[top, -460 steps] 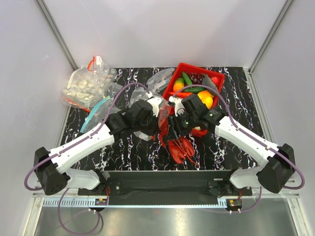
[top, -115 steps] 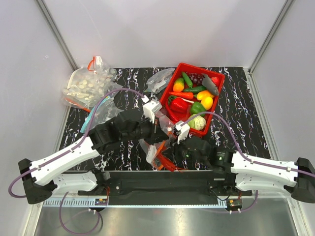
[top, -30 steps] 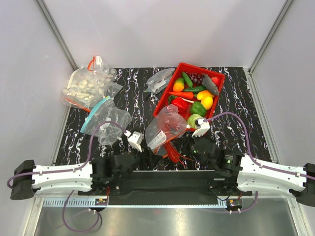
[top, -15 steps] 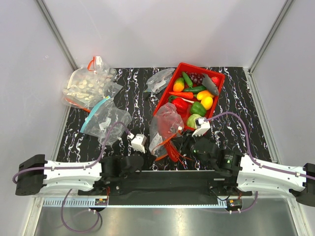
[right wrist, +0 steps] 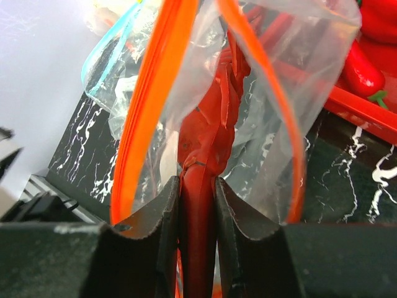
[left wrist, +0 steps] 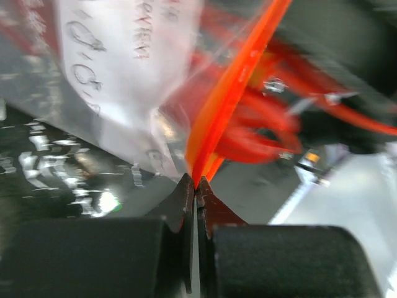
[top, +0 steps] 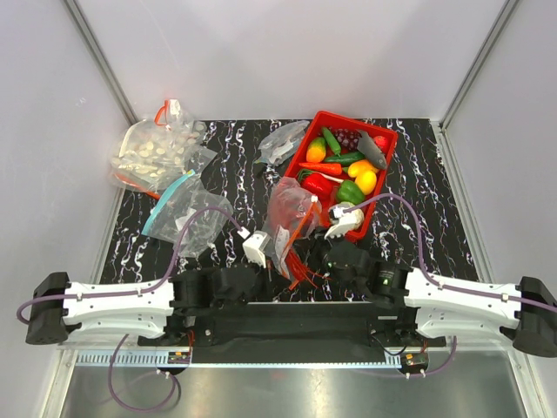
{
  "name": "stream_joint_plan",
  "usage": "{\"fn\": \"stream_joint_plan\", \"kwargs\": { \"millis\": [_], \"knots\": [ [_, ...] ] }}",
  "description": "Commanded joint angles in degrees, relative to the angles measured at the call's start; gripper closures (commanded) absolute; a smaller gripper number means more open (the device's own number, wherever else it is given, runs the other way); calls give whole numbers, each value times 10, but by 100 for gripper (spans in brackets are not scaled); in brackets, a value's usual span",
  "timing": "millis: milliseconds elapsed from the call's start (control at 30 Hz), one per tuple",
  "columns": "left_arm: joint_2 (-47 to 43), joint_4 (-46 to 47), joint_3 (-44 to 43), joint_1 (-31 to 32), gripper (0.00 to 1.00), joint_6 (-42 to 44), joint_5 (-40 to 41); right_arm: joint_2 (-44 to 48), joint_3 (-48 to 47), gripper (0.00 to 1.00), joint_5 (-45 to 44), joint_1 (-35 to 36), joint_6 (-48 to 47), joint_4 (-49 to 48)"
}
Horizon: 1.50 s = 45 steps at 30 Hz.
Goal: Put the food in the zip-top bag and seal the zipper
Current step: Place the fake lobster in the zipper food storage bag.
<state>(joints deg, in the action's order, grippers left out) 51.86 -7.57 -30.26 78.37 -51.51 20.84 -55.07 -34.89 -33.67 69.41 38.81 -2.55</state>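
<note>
The zip-top bag (top: 291, 207) stands crumpled in front of the red tray (top: 384, 142), its mouth facing the arms. My left gripper (left wrist: 196, 184) is shut on the zipper (left wrist: 231, 99) at one end of the mouth; from above, the left gripper (top: 277, 265) sits at the bag's near-left corner. My right gripper (right wrist: 197, 186) is shut on a red lobster (right wrist: 208, 133), which reaches in through the open loop of the zipper (right wrist: 149, 99). From above, the lobster (top: 301, 264) shows under the bag, beside the right gripper (top: 318, 254). More food (top: 350, 190) lies in the tray.
A bag of pale round pieces (top: 153, 151) lies at the back left. A clear bag with a teal strip (top: 186, 212) lies in front of it. Another clear bag (top: 284, 139) rests left of the tray. The tray's rim (right wrist: 363, 112) is just right of the bag mouth.
My left arm has moved toward the front and its gripper has closed on the zipper strip. The bag has shifted and stands more upright. The right gripper keeps its hold on the lobster.
</note>
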Motion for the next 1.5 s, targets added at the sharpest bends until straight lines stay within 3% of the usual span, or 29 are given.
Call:
{"fn": "stream_joint_plan", "kwargs": {
  "millis": [0,233,400,567,767,833,900,933,967,1133,1167,1200,1467],
  "knots": [
    [-22,36,-25,6,100,-11,-72,-21,-18,100,-82,-1,-23,-55],
    [6,74,-38,6,100,-25,-148,-54,-27,100,-139,8,-33,-98],
    [11,178,-15,6,100,-54,-179,-88,-22,100,-168,27,-58,-121],
    [-8,182,-35,-7,100,-53,-183,-137,6,100,-212,70,-40,-149],
    [-35,179,-7,-10,100,-70,-185,-134,39,99,-182,72,4,-152],
    [-41,184,13,-10,100,-83,-184,-113,47,90,-171,72,21,-142],
    [-45,207,48,-10,100,-92,-186,-99,54,70,-153,71,42,-112],
    [-43,213,63,-11,100,-99,-187,-88,54,45,-132,72,45,-105],
    [-43,219,69,-11,100,-103,-187,-84,50,42,-122,72,44,-93],
    [-61,225,78,-11,100,-105,-189,-28,33,65,-85,71,87,23],
    [-62,211,74,-12,100,-101,-188,-16,32,77,-79,71,88,45],
    [-70,201,70,-13,100,-94,-186,2,29,98,-75,71,91,73],
    [-96,120,35,-16,100,-70,-172,1,-22,97,-19,71,96,161]
  ]
}}
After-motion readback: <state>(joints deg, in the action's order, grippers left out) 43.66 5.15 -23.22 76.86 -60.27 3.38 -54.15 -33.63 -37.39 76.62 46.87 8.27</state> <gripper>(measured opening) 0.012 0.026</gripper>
